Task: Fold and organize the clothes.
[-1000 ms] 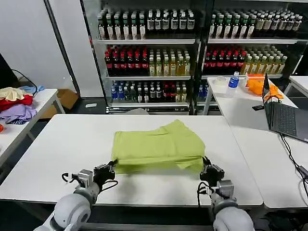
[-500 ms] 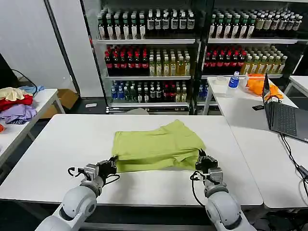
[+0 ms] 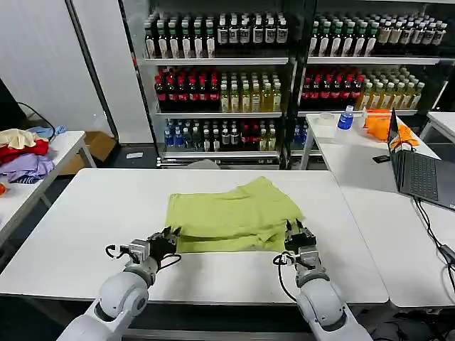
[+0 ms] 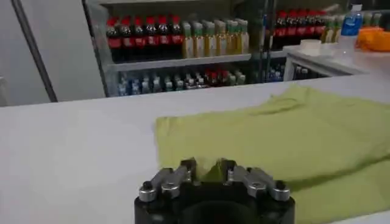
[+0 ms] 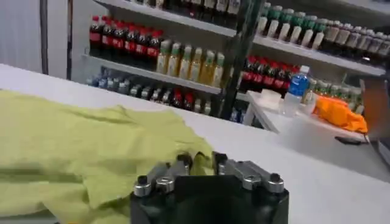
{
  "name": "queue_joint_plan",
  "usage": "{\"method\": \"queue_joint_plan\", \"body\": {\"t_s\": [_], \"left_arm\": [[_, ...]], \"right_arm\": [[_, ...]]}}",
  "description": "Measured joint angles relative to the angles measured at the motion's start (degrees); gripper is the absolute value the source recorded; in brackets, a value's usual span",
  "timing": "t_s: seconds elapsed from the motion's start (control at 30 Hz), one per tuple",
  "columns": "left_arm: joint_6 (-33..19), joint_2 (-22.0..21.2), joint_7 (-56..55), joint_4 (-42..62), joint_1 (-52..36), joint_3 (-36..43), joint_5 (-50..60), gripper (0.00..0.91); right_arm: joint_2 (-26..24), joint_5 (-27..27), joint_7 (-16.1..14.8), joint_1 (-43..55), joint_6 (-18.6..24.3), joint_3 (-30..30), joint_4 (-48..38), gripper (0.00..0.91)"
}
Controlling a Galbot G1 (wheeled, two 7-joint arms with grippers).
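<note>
Left gripper (image 3: 162, 244): jaws slightly parted, at the near-left corner of the T-shirt (image 3: 231, 214), hem cloth between the tips; whether they bite cannot be told. Right gripper (image 3: 298, 237): jaws likewise narrowly spread, at the near-right corner. T-shirt: lime, partly folded, mid-tabletop (image 3: 85, 227), long axis left-to-right, lying just ahead of both jaws, each arm equally near its own corner. Surroundings: laptop (image 3: 419, 170) and orange cloth (image 3: 380, 124) on the right table, garment heap (image 3: 21, 153) far left, drinks cooler (image 3: 284, 78) behind. Nothing obstructs a forward fold.
</note>
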Motion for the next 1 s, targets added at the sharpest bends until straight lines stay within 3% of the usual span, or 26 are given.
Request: {"method": "queue_joint_plan", "body": {"t_s": [0.27, 0.63, 0.67, 0.7, 0.73, 0.77, 0.8, 0.83, 0.87, 0.9, 0.97, 1.0], "left_arm": [[0.1, 0.1, -0.5, -1.3, 2.1, -1.8, -0.1, 0.907], [1.0, -0.5, -1.3, -0.6, 4.3, -3.2, -0.2, 0.907], [1.1, -0.5, -1.3, -0.4, 4.2, -3.2, -0.2, 0.887], [1.2, -0.6, -1.4, -0.1, 4.2, -3.2, -0.2, 0.685], [1.3, -0.6, -1.4, 0.1, 4.1, -3.2, -0.2, 0.584], [1.3, -0.7, -1.5, 0.4, 4.1, -3.1, -0.2, 0.393], [1.3, -0.7, -1.6, 0.6, 4.0, -3.1, -0.1, 0.252], [1.4, -0.8, -1.7, 0.8, 4.0, -2.9, 0.1, 0.171], [1.4, -0.8, -1.8, 1.1, 3.9, -2.8, 0.2, 0.141], [1.4, -0.9, -1.8, 1.3, 3.9, -2.7, 0.3, 0.111], [1.4, -1.0, -1.8, 1.7, 3.9, -2.6, 0.4, 0.071], [1.4, -1.0, -1.8, 1.9, 3.9, -2.5, 0.5, 0.05]], "right_arm": [[0.3, 1.7, 0.3, -3.5, -0.6, 2.7, 3.3, 0.907], [0.4, 8.6, 2.8, -5.7, -4.1, 6.4, 3.3, 0.907], [0.4, 9.3, 3.0, -5.7, -4.4, 6.4, 3.0, 0.907], [0.4, 10.1, 3.3, -5.5, -4.7, 6.4, 2.8, 0.907], [0.5, 10.8, 3.4, -5.4, -5.0, 6.5, 2.6, 0.907], [0.5, 11.5, 3.6, -5.2, -5.2, 6.5, 2.3, 0.695], [0.6, 12.3, 3.7, -5.0, -5.4, 6.5, 2.0, 0.695], [0.6, 13.0, 3.9, -4.8, -5.7, 6.5, 1.7, 0.423], [0.7, 13.6, 4.0, -4.7, -5.8, 6.5, 1.5, 0.302], [0.7, 14.3, 4.0, -4.4, -6.1, 6.4, 1.2, 0.091], [0.8, 15.4, 4.1, -4.1, -6.4, 6.1, 0.7, 0.0], [0.8, 15.9, 4.1, -4.0, -6.6, 5.9, 0.4, 0.0]]}}
